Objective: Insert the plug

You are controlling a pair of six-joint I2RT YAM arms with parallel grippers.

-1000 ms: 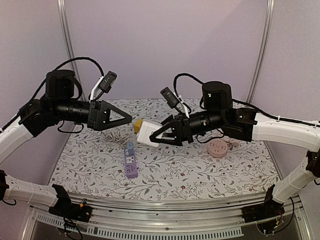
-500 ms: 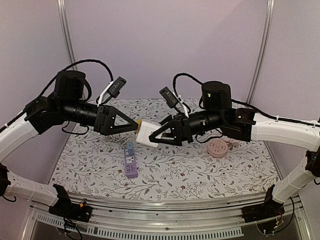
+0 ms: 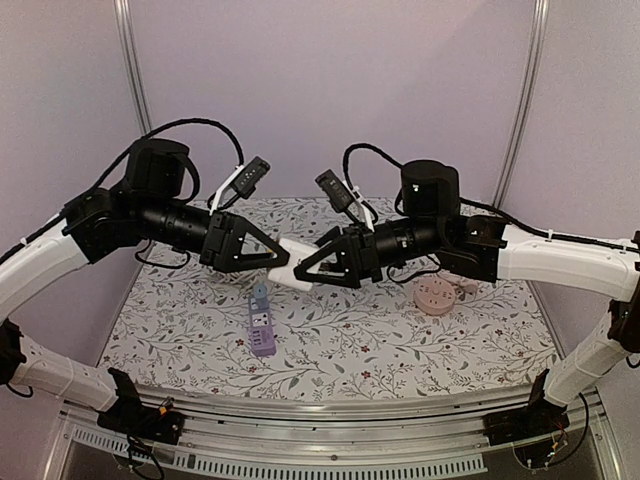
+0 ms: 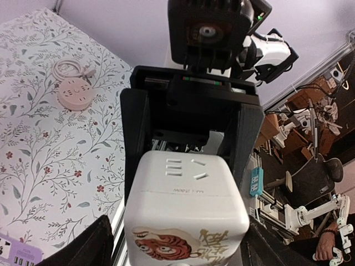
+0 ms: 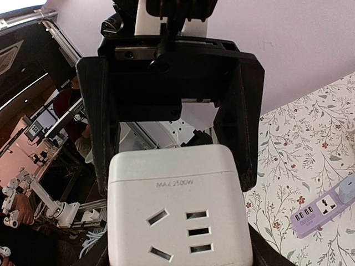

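Observation:
The plug is a white cube adapter [image 3: 296, 262] with socket slots on its faces and a tiger print on one side [image 4: 186, 205]; its prongs are hidden. It hangs in mid-air above the table. My right gripper [image 3: 305, 270] is shut on it, the cube filling its jaws [image 5: 178, 255]. My left gripper [image 3: 283, 262] faces it from the other side. Its fingers [image 5: 99, 138] straddle the cube's far end, with a slim gap still showing on one side [image 4: 186, 244]. A purple power strip [image 3: 262, 322] lies on the table below.
A pink round socket [image 3: 436, 296] with a coiled cord sits on the floral tablecloth at the right. The purple strip carries a small blue adapter at its far end. Both arms meet over the table's middle.
My left gripper has come in from the left, slid over the cube's free end and narrowed its jaws. The right gripper has kept hold of the cube and barely moved.

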